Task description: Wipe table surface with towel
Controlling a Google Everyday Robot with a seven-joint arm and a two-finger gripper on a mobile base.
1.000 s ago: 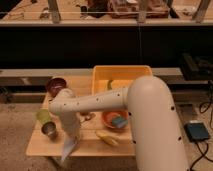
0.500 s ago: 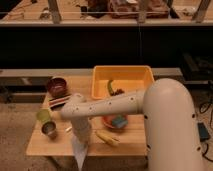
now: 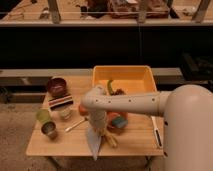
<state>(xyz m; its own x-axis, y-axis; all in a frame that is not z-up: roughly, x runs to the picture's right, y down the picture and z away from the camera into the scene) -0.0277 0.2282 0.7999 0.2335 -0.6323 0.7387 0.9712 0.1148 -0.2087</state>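
A pale grey towel (image 3: 94, 143) hangs down to the front middle of the wooden table (image 3: 55, 145). Its tip reaches the front edge. My gripper (image 3: 97, 128) is at the end of the white arm (image 3: 125, 102), just above the towel. It is shut on the towel's top. The arm reaches in from the right and hides part of the table's middle.
A yellow bin (image 3: 124, 80) stands at the back right. A brown bowl (image 3: 56, 86), a striped block (image 3: 61, 102), a green cup (image 3: 43, 115), a metal cup (image 3: 49, 129) and a small white cup (image 3: 65, 114) stand at the left. An orange bowl (image 3: 118, 122), a banana (image 3: 109, 140) and a utensil (image 3: 75, 125) lie near the towel.
The gripper and the towel have moved right along the table's front, from the left part to the middle. The dishes have stayed in place.
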